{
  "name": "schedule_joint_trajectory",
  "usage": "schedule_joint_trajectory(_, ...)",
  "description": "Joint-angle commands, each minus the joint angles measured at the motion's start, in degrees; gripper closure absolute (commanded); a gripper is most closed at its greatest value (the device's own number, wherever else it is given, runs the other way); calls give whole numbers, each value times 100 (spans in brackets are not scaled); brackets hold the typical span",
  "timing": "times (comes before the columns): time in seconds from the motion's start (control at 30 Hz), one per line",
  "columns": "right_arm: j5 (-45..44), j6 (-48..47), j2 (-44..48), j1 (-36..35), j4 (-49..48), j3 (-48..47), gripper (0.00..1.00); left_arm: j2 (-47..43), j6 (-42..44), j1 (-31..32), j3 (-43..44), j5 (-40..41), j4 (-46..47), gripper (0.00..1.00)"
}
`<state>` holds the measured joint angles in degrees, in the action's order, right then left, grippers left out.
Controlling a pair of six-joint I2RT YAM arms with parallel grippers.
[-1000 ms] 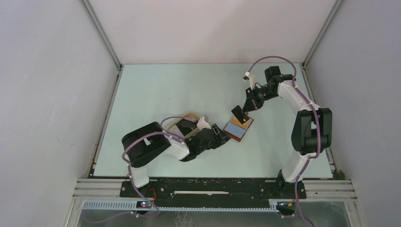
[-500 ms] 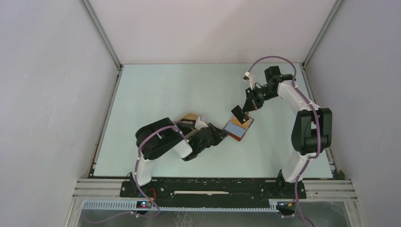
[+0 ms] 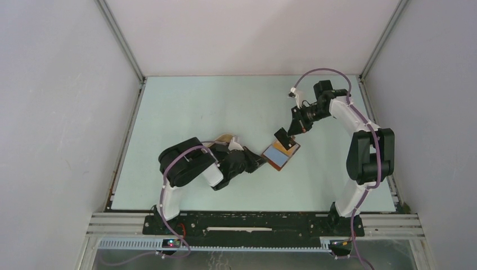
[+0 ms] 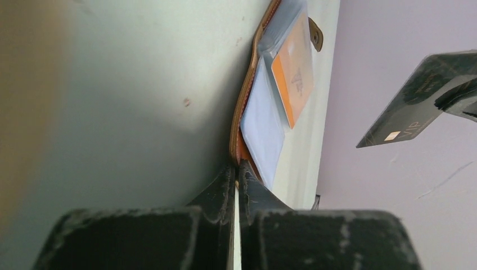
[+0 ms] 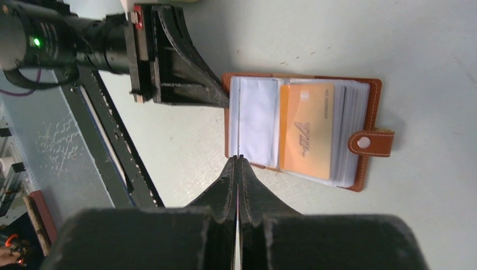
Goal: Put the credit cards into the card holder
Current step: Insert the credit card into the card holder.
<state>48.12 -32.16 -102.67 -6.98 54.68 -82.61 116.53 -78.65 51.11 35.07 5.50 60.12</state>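
On the pale, matte table (image 3: 197, 107), a beige tray (image 3: 226, 136) sits at centre left, mostly hidden behind the left arm's wrist, so what it holds cannot be told. Just right of it the left gripper (image 3: 260, 162) lies low over the table; its black, scuffed fingers are pressed together on the near-left edge of the card holder (image 3: 279, 156), pinching the leather there.

The card holder lies open and flat near the middle of the table, right of the tray; it is reddish-brown leather with pale stitching along the border, and a small tab with a round snap stud (image 5: 368, 142) sticks out from the side away from the left gripper. Inside is a stack of clear, glossy plastic sleeves (image 5: 256, 121); the sleeve nearest the left gripper looks empty, while the next one holds an orange card (image 5: 306, 132), a thin rectangle with faint lettering. The rest of the stack is seen only edge-on, so its contents cannot be told.

Over the holder's far corner and clear of it hangs a black card (image 4: 419, 101), flat and rigid, tilted, with fine gold lines and a small chip mark. The right gripper (image 3: 288, 131) comes in from the far right and is clamped on that card's edge, its fingers tight together with only the thin card between them.
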Motion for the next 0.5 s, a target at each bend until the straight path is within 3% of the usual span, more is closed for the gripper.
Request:
schedule_joint_trajectory(0.0, 261, -233, 38, -101, 231, 190, 100, -525, 829, -252, -587, -682, -473, 99)
schedule_joint_trajectory(0.17, 589, -85, -87, -172, 207, 409, 100, -1023, 1440, -378, -850, -1278, -1290, 97)
schedule_joint_trajectory(0.3, 748, 404, -95, -246, -227, 679, 100, -1333, 1722, -396, -1109, -1394, -1526, 81)
schedule_joint_trajectory(0.47, 559, 1015, -107, -316, -1028, 1052, 100, -1914, 1999, -394, -1412, -1268, -1729, 70)
